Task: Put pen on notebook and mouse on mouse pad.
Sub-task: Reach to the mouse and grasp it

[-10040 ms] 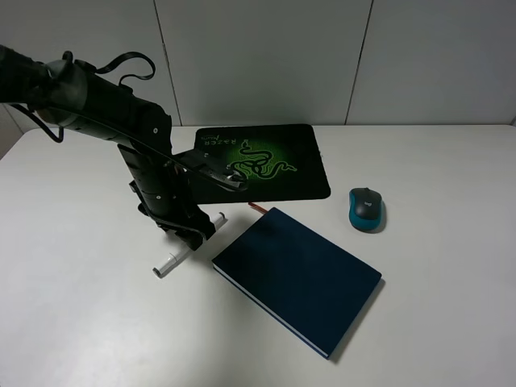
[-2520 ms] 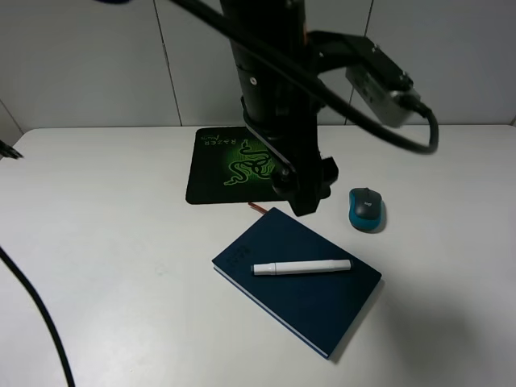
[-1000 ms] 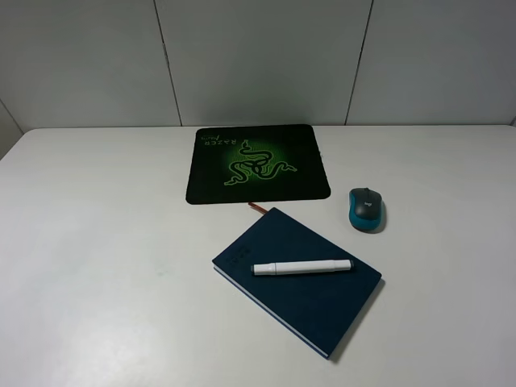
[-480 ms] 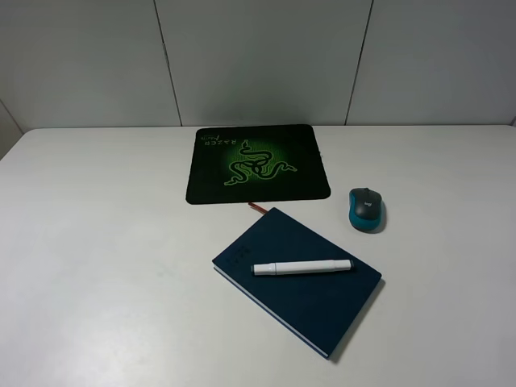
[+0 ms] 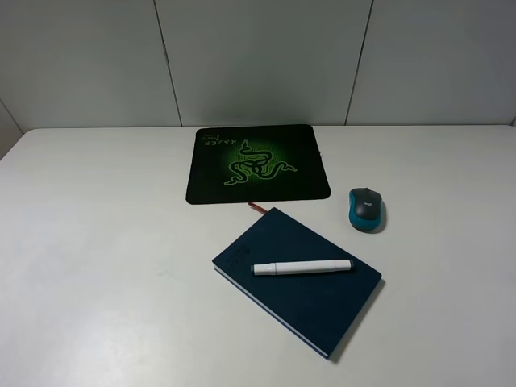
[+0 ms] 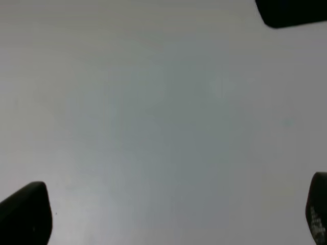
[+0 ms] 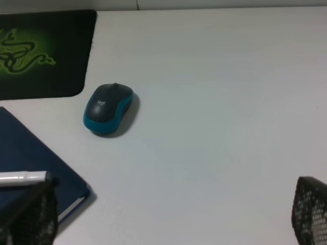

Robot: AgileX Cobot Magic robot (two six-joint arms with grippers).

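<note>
— Left claw (image 6: 172, 212) and right claw (image 7: 167, 214): did the high view catch either one?

— No, neither arm reached into it. It showed the table (image 5: 97, 266), with the pad (image 5: 256, 164) lying flat at the back. The notebook (image 5: 298, 278) lay nearer, turned at an angle, its far corner just short of the pad's front edge. The pen (image 5: 302, 267) rested across the cover, dark tip toward the right. The mouse (image 5: 367, 209) sat on bare table, right of the pad and apart from it.

— And the left wrist view?

— That claw was spread wide, released, with nothing between its jaws. Only the dark fingertips (image 6: 25, 214) showed at the frame's edges. Between them lay a plain, pale, blurred surface. How high the arm hung over it I couldn't tell.

— The right wrist view?

— Just as wide, and empty too. Its mesh-textured fingertips (image 7: 309, 212) stood far apart at the frame's edge, touching nothing that I could see. The wrist looked out across the table toward the mouse, which sat ahead of the spread jaws. It was close beside the pad's corner but off it. One fingertip overlapped the notebook's corner, where the pen's end lay on the cover. Whether that finger hung above the notebook or just beside it, I couldn't tell.
</note>
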